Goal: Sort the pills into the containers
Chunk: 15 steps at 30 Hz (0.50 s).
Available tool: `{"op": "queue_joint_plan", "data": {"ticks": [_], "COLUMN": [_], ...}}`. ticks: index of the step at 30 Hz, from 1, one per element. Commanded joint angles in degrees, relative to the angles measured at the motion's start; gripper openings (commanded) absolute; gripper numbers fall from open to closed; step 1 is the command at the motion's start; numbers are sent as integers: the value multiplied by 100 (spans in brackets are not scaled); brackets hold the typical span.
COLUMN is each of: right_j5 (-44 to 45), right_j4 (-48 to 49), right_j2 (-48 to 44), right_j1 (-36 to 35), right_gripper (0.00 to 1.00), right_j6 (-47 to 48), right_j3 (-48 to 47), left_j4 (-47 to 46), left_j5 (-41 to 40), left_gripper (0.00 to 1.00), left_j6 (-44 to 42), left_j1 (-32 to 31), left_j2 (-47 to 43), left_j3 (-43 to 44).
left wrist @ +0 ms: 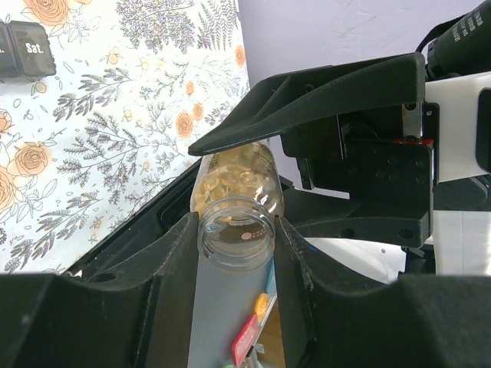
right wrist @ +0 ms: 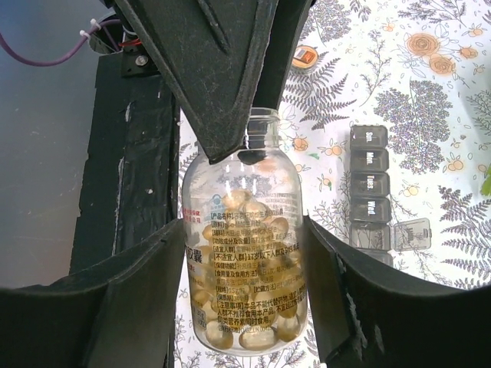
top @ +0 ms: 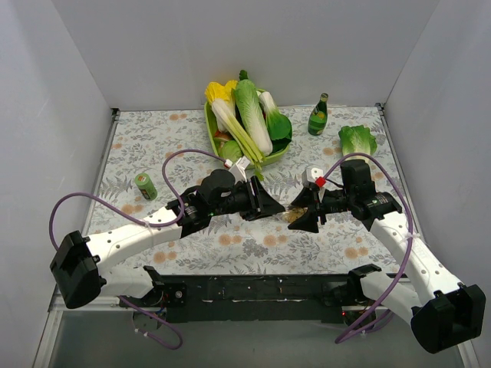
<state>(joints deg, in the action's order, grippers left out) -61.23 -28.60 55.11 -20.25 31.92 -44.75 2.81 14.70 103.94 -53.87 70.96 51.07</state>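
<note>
The left claw (left wrist: 236, 230) is nearly closed, its two fingers clamped on the neck of the bottle (right wrist: 244, 253). The right claw (right wrist: 244, 230) stands wider, with a finger on each side of the bottle's body. Whether those fingers press the glass or only stand beside it cannot be told. The bottle is about half full of pale yellow pills (right wrist: 245, 322).

The left wrist view looks straight into the bottle's uncapped mouth, with the right claw's fingers above and below the body. The right wrist view shows the label side and the containers (right wrist: 370, 195), a grey strip lying flat on the bench (top: 153, 138), beside the bottle and apart from it. One lid (right wrist: 410, 234) near the strip's near end is flipped open. In the left wrist view only its end cell, marked "Sat.", shows at the upper left corner. In the top view the two claws meet tip to tip at mid-bench, with the bottle showing pale yellow between them, and the strip cannot be made out.

White walls (top: 69, 92) close the bench at left, right and back. The tray (top: 211, 130) sits just behind the claws, and the can (top: 145, 185) lies to the left. Bare cloth lies between the can and the tray.
</note>
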Motion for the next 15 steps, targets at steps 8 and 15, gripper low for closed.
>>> {"op": "queue_joint_plan", "data": {"ticks": [8,15], "right_j5": [-108,-170], "right_j4": [21,56], "right_j2": [-53,-44], "right_j1": [21,21], "right_gripper": [63,33], "right_j6": [42,-2], "right_j3": [-148,-139], "left_j4": [-158,-254], "left_j5": [-20,42], "left_gripper": [0,0], "left_j6": [-5,82], "left_j1": [-10,-19], "left_j2": [-249,-232], "left_j3": [167,131]}}
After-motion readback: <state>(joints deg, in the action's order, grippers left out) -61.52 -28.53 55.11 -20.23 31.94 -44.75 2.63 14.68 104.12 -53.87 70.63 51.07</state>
